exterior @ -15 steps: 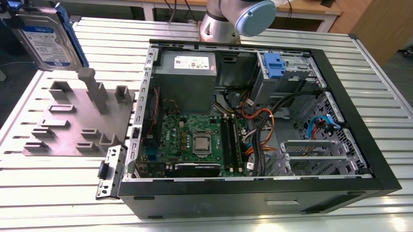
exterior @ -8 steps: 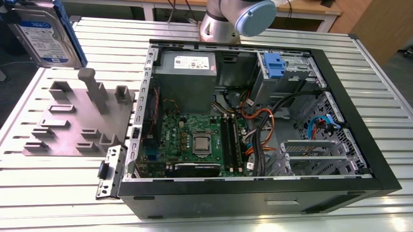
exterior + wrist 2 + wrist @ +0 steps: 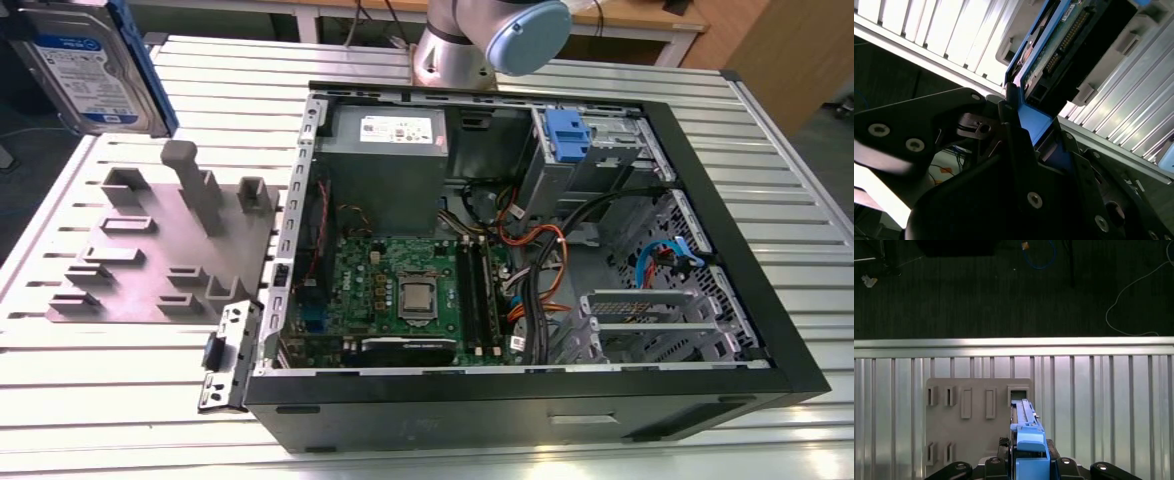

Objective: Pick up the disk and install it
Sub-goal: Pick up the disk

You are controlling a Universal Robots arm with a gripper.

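Nearest to me, low in the exterior view, stood the black front wall of the open computer case (image 3: 534, 400) on the silver ribbed table (image 3: 80, 420). Inside it lay the green board (image 3: 400, 290), and past that, higher in the frame, sat the grey power box (image 3: 387, 135) and a blue latch tab (image 3: 567, 135) on a metal cage (image 3: 614, 150). Left of the case in the frame lay a grey holder (image 3: 147, 270) with slots and pegs. Farther back, at the top middle of the frame, rose the robot arm (image 3: 461, 45). The disk (image 3: 87, 65) hung in the upper left corner of the frame, up in the air above the table, standing on edge with its white-and-blue label facing the room and its blue frame around it. In the second wrist view the claw (image 3: 1039, 135) was pinching the disk (image 3: 1064, 37) by that blue frame, a black finger (image 3: 1013, 140) pressed on each side. In the first wrist view the disk (image 3: 1026, 427) was over the grey holder (image 3: 969, 410), with the dark floor (image 3: 1004, 290) beyond the table's edge.
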